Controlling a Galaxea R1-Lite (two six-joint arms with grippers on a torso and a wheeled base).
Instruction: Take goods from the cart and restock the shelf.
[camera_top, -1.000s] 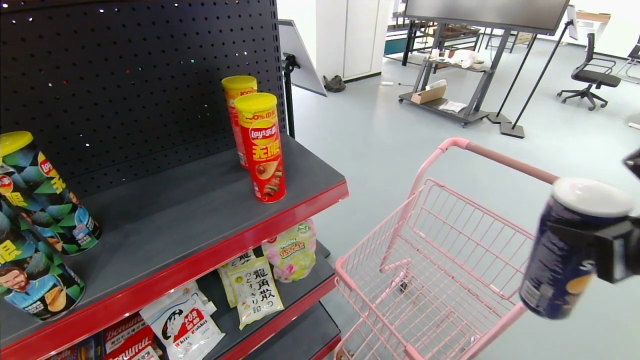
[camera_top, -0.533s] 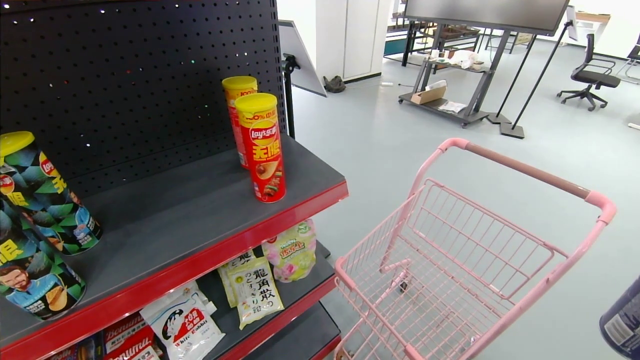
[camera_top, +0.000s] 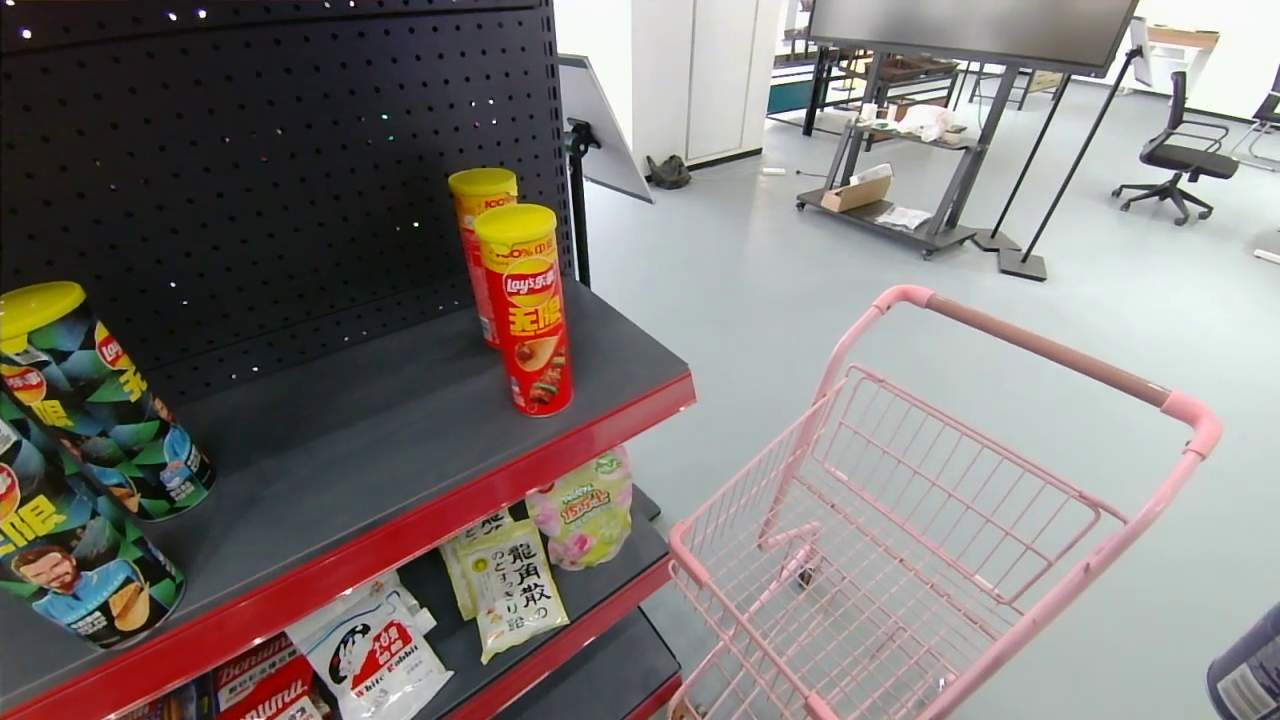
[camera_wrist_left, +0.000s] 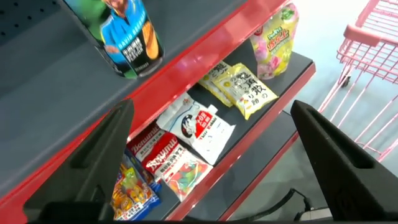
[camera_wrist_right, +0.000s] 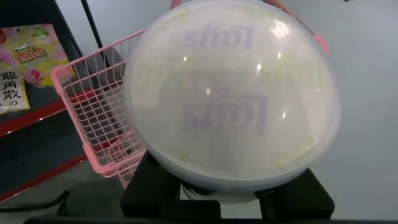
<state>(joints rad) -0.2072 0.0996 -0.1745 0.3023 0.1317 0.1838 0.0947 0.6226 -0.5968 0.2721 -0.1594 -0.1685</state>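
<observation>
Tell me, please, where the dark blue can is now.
The dark blue can is at the head view's lower right corner, on the robot's right, held in the right gripper.

Lighting bright, even; pale grey floor brightest at upper right. Black perforated metal back panel: pinpoint glints through holes (upper left). White-lidded dark blue cylindrical can: small highlights on lid.

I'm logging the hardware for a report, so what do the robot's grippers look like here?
The left gripper has two matte black, wedge-shaped fingers, broad at the base and tapering to the tips, with no markings that I can see. The right gripper shows as black, blocky, square-edged parts behind the chip can.
</observation>
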